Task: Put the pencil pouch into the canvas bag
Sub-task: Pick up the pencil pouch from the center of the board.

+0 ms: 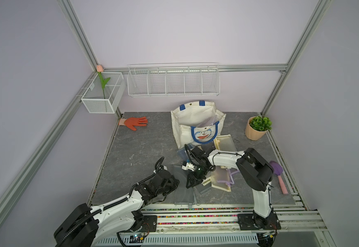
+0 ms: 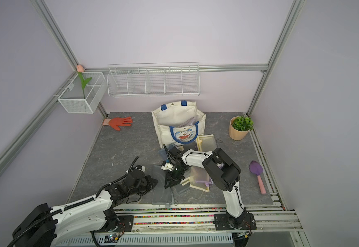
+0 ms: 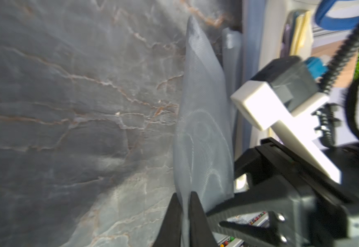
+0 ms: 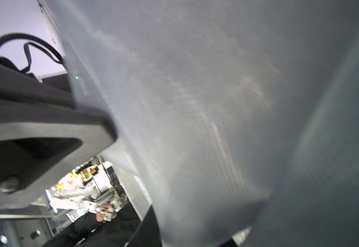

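Note:
The pencil pouch [image 1: 184, 194] is a grey see-through mesh pouch at the front middle of the table, also seen as pouch [image 2: 161, 195]. My left gripper [image 1: 177, 183] comes at it from the left. In the left wrist view the pouch [image 3: 202, 128] stands on edge, with the left gripper [image 3: 185, 198] slightly open around its rim. My right gripper [image 1: 189, 186] reaches down from behind and is closing on the pouch [image 4: 217, 107], which fills the right wrist view. The canvas bag [image 1: 195, 122], cream with blue handles and a cat face, stands open at the back.
Several other pouches lie between the bag and my right arm: cream-edged pouches [image 1: 225, 143] and a purple-trimmed one [image 1: 221, 179]. A potted plant [image 1: 257, 128] stands at the back right. A purple trowel [image 1: 278, 173] lies to the right and an orange glove [image 1: 134, 123] at the back left.

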Controlling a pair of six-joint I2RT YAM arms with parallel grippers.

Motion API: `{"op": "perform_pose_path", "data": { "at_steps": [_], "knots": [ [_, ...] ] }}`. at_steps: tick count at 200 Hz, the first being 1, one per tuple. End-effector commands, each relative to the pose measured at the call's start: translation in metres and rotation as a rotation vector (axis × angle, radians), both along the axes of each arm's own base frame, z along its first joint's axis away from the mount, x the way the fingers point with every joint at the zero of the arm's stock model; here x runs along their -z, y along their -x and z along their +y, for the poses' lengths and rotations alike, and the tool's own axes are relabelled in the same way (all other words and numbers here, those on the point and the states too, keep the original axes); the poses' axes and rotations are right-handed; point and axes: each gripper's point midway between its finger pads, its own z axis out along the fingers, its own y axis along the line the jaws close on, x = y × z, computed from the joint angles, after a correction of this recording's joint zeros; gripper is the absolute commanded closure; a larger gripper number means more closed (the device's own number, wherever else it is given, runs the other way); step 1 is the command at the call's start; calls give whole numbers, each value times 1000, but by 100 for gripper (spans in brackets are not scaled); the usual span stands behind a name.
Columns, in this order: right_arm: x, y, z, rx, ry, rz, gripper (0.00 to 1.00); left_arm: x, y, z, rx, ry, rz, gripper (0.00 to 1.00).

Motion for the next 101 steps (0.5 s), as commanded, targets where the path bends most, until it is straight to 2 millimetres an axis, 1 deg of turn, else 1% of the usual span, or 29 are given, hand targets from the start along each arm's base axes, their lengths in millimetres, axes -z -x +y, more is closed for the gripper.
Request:
{"op": "perform_pose_path", "data": {
  "at_steps": [1, 10, 22, 29, 32, 44, 62, 81, 101],
  "knots": [
    [-11, -1, 3, -21, -44, -27, 82, -6, 0, 12, -25, -41, -18, 85],
    [-21, -1, 4, -27, -70, -40, 84, -15, -1, 14, -30, -40, -42, 79],
    [-38, -1, 6, -34, -114, -73, 87, -34, -5, 18, -36, -40, -94, 70],
    [-48, -1, 7, -41, -139, -97, 89, -48, -7, 21, -37, -48, -129, 64],
    [-53, -2, 6, -41, -149, -107, 90, -59, -8, 23, -40, -38, -158, 60],
    [-72, -2, 7, -50, -193, -148, 93, -84, -10, 31, -49, -50, -214, 48],
    [-100, -2, 10, -57, -271, -197, 93, -114, -10, 43, -35, -78, -281, 34],
    [-127, -1, 12, -59, -350, -233, 93, -142, -9, 46, 4, -87, -345, 25],
    [-146, 1, 14, -65, -401, -246, 93, -170, -8, 33, 88, -53, -425, 20]
  ]
}}
